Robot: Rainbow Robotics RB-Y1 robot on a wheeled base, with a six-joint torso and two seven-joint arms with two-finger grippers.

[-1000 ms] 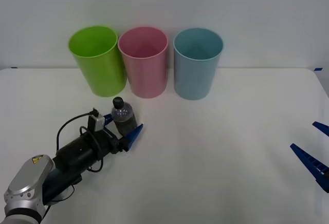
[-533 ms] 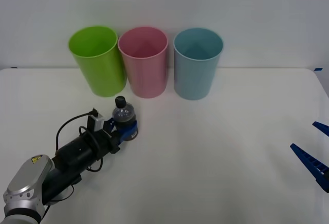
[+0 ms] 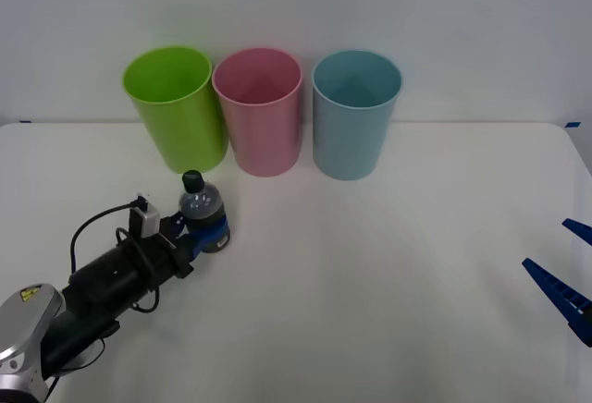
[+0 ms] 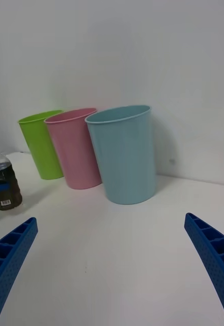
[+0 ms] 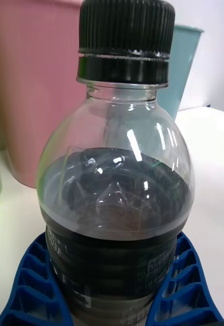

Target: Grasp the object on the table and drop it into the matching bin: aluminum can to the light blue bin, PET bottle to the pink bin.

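The PET bottle (image 3: 201,209) is small and clear, with a black cap and a dark label, and stands upright at the left of the white table (image 3: 388,264). My left gripper (image 3: 212,236) is shut on its lower body, and a blue finger (image 5: 31,293) presses each side of the bottle (image 5: 117,193). I cannot tell whether its base touches the table. Behind it stand the pink bin (image 3: 258,112) and the light blue bin (image 3: 355,115). My right gripper (image 3: 566,278) hangs open at the right edge, far from the bottle (image 4: 3,179).
A lime green bin (image 3: 176,107) stands left of the pink one, just behind the bottle. The three bins form a row against the white back wall. The right wrist view shows the pink bin (image 4: 76,147) and light blue bin (image 4: 124,153) side by side.
My left gripper's fingers, open around the bottle a second ago, have shut on it. Arm and bottle have since shifted to the left. The right arm has not moved.
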